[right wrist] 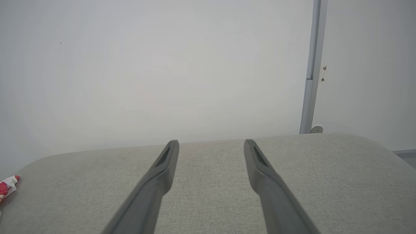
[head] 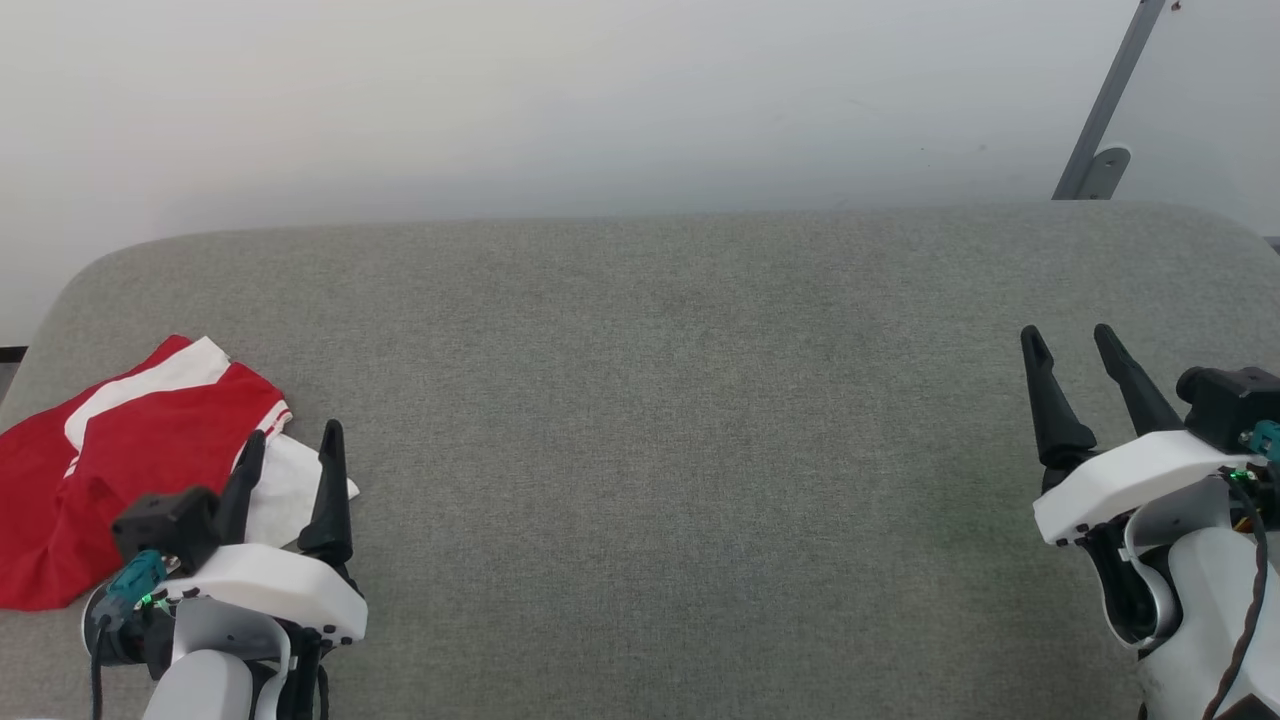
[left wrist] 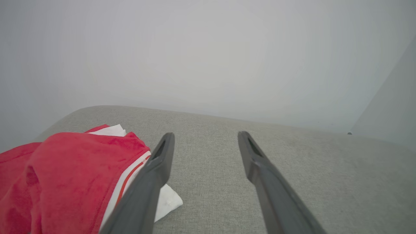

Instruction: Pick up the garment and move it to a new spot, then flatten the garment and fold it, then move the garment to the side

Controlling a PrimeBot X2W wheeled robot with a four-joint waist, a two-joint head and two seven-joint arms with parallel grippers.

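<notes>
Left gripper (head: 293, 432) stands with fingers apart, nothing between them, just beside the garment (head: 130, 450), which lies crumpled, red with white panels and striped trim, at the near left edge of the grey padded surface (head: 640, 400). Rightward the fabric top runs open to its rounded far corners, a metal post (head: 1105, 110) rising behind the right one. Right gripper (head: 1066, 333) hovers over the near right edge, fingers likewise spread, holding nothing.
</notes>
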